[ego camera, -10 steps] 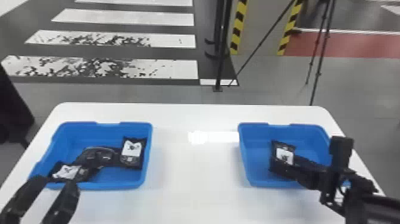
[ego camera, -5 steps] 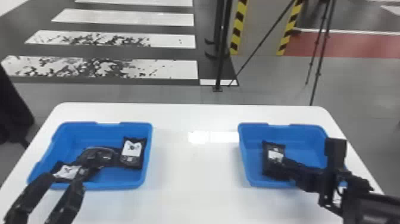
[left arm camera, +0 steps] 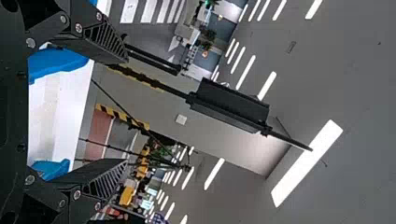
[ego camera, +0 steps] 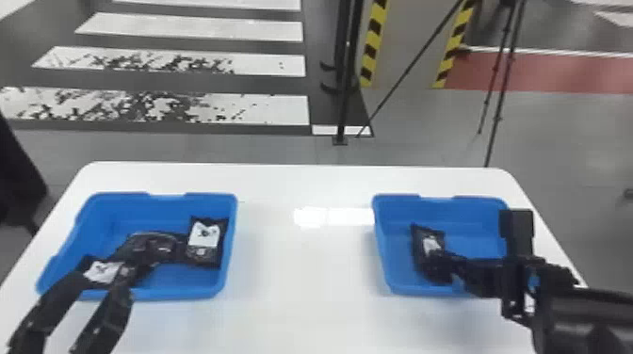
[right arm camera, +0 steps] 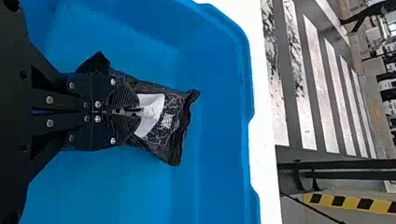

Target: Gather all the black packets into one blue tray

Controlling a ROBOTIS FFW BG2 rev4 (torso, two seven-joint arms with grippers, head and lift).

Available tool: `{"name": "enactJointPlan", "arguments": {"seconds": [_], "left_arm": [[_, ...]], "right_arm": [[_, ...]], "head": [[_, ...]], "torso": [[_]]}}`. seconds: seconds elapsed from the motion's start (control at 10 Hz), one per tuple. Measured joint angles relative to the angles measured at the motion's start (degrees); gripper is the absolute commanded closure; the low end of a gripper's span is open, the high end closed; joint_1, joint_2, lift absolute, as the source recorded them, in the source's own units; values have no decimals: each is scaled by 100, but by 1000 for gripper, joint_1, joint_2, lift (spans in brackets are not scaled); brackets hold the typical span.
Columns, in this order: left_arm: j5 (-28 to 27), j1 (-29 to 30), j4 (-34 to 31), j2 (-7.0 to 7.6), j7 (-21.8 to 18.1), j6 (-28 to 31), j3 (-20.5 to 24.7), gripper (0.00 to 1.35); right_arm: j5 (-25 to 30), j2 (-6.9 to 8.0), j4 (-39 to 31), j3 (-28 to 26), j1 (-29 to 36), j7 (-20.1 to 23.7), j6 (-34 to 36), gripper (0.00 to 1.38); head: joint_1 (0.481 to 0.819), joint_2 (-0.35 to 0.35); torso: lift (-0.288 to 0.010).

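head view is showing the left gripper (ego camera: 102, 282) nearest, its fingers spreading well apart and holding nothing, seen across the left blue tray's (ego camera: 165, 295) near rim. in the right blue tray (ego camera: 400, 221), the right gripper (right arm camera: 135, 112) is pinching a black packet (right arm camera: 176, 116), its fingertips almost meeting. that packet is looking light, soft and rather slippery, so a firm hold across its filled middle is probably serving best. its long axis is running roughly with the fingers, slightly askew, the free end pointing toward the white table's (ego camera: 306, 268) far edge. other black packets (ego camera: 205, 240) are lying in the left tray.
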Motion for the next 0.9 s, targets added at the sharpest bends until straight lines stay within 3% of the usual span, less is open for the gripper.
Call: {"name": "enactJointPlan", "arguments": {"seconds": [0.2, 0.5, 0.9], "left_arm": [[15, -77, 38, 2, -53, -2, -2, 298], [116, -383, 40, 89, -224, 132, -76, 294], [379, -1361, 40, 267, -886, 1709, -132, 298]], "right_arm": [[137, 2, -323, 4, 85, -7, -47, 1299], [102, 33, -1642, -21, 530, -5, -199, 1299], [-240, 29, -3651, 651, 1216, 58, -222, 1299]], "head": [[695, -97], [695, -106], [695, -68]], "torso": [[-110], [-110], [-110]]}}
